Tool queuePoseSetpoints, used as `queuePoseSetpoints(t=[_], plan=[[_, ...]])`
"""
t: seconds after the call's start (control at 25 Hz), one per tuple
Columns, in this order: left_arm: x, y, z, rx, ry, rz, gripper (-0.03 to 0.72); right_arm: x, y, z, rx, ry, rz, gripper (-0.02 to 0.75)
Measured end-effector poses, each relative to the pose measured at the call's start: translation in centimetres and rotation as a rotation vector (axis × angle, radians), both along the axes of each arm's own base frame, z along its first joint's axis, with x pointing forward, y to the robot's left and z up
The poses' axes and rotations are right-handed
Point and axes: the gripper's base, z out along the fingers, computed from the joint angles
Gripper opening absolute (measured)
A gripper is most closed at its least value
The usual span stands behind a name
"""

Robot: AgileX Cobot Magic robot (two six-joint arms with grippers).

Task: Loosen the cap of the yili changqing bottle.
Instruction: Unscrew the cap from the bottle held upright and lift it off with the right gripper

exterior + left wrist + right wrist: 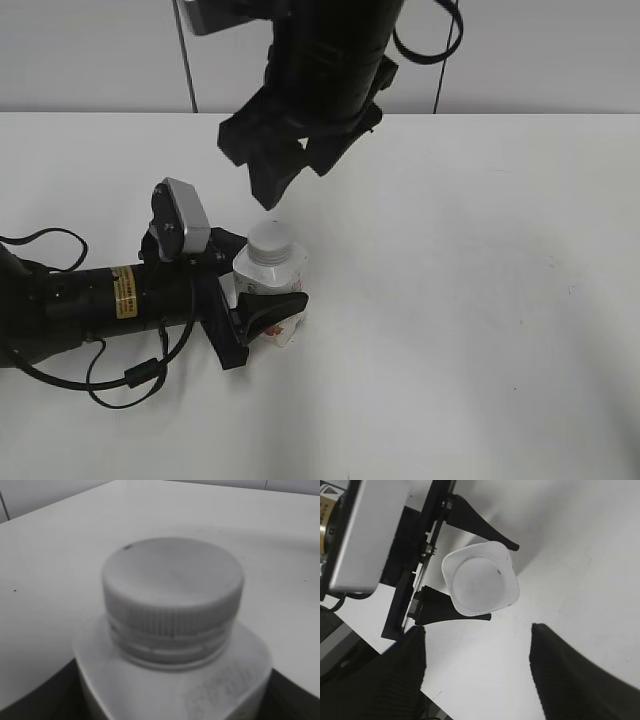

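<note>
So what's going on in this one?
The left end effector is clamped around the body of the yili changqing bottle, holding it upright on the white table. The right end effector hangs open above the cap, not touching it. The cap looks fully seated, so loosening has not begun.

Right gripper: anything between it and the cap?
Nothing. In the exterior view the right gripper hangs open above the cap with only bare air between; the right wrist view shows the cap unobstructed.
</note>
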Motion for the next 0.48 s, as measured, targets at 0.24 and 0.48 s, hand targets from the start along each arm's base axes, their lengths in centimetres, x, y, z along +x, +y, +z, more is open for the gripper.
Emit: queuePoseSetpoints(t=[0.24,0.48], plan=[[0.0,0.0,0.0,0.0,0.0,0.0,0.48,0.4,0.6,-1.9,-0.02,0.059,-0.091,0.511],[0.0,0.0,0.0,0.001,0.0,0.0,0.48,0.8,1.1,-3.8,-0.047,0.099,-0.122,0.511]])
